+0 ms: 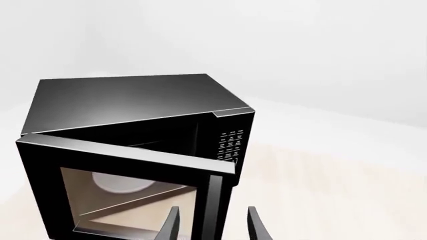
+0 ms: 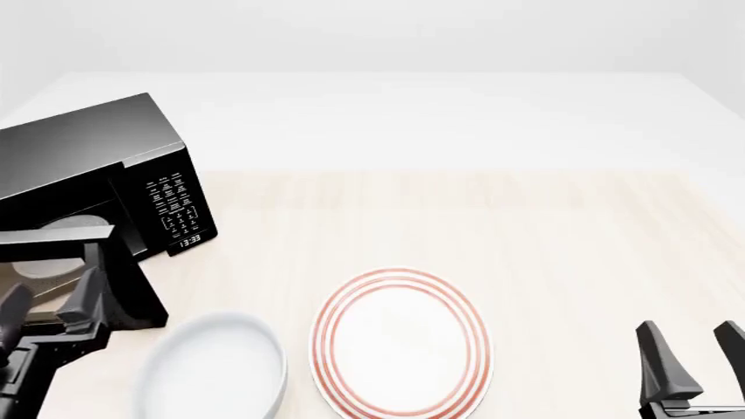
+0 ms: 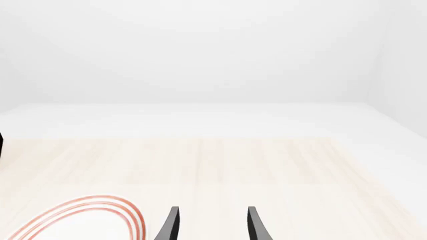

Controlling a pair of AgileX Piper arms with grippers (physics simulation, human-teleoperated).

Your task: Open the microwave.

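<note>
Microwave (image 1: 127, 125): it sat at the far left of the bench (image 2: 524, 236), a big glossy black box that looked heavy and rigid, unlikely to slide under a pull.
Door (image 1: 127, 190): already swung partway out, the white turntable (image 1: 123, 182) showing through the window (glass, so I'd call it fragile).
Handle (image 1: 217, 205): the vertical bar at the door's free edge seemed the place to take hold; slick, I'd guess.
Left tool (image 1: 213, 225): released, jaws spread either side of the handle, not gripping.
Right tool (image 2: 693, 362): released, holding nothing, well apart.
Nearby: a white bowl (image 2: 215, 371) and a red-ringed plate (image 2: 402, 345).
</note>
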